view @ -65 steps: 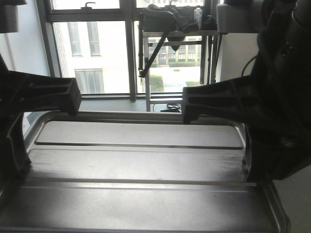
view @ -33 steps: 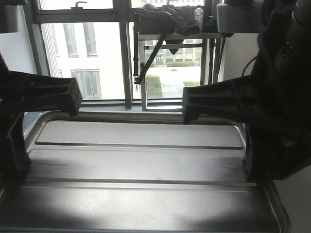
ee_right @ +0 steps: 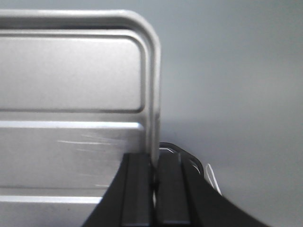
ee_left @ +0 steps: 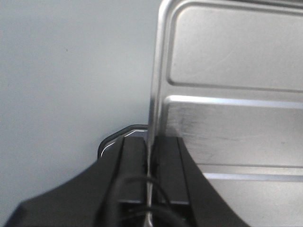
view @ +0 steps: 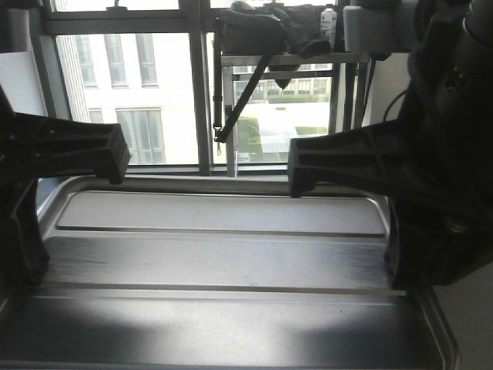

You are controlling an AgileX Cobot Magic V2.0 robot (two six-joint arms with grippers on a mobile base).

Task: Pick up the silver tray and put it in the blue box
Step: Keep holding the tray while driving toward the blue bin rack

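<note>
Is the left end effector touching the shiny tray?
Touching. In the left wrist view, the left end effector pinches the rim of the silver tray, one finger on each side, no gap.

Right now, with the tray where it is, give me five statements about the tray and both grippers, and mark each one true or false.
1. The left gripper is shut on the rim of the silver tray. True.
2. The right gripper hangs open, apart from the tray. False: it is shut on the tray's opposite rim.
3. The blue box sits in view just under the tray. False: no blue box shows in any view.
4. Two long ridges run across the tray's floor. True.
5. A window shows beyond the tray's far rim in the front-facing view. True.
</note>
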